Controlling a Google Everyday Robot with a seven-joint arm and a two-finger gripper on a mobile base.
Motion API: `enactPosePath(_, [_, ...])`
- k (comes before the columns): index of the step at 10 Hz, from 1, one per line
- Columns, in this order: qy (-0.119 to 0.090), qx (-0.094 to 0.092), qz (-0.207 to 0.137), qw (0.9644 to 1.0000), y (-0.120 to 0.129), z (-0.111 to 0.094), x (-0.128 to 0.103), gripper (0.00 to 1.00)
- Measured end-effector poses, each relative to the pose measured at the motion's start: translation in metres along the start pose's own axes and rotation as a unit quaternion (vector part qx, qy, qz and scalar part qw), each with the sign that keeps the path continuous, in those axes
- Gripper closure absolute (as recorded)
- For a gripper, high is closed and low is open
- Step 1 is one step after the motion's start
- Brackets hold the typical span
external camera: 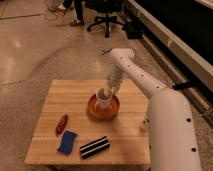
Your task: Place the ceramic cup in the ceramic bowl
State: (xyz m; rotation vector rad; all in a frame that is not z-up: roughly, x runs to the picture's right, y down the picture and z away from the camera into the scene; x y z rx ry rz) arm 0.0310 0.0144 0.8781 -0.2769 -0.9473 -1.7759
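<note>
Camera view: the cup (103,97) is seen upright inside the bowl (103,107) on the tabletop (75,100), the gripper (108,89) at its rim; finger state cannot be told.

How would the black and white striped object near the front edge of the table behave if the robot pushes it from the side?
The striped object lies flat and long on the wooden table, so it would probably slide or turn rather than tip. It looks soft, so it may bend slightly. The gripper is far from it, at the ceramic cup in the ceramic bowl.
</note>
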Motion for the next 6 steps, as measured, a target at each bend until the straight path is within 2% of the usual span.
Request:
enactPosePath(2, [0.021,-0.007,-0.006,0.9997,0.003,-0.022,0.003,0.20])
enactPosePath(5, [0.053,-0.012,-0.037,0.9979,-0.014,-0.058,0.007,0.20])
enactPosePath(6, [0.053,-0.012,-0.037,0.9979,-0.013,-0.058,0.006,0.20])
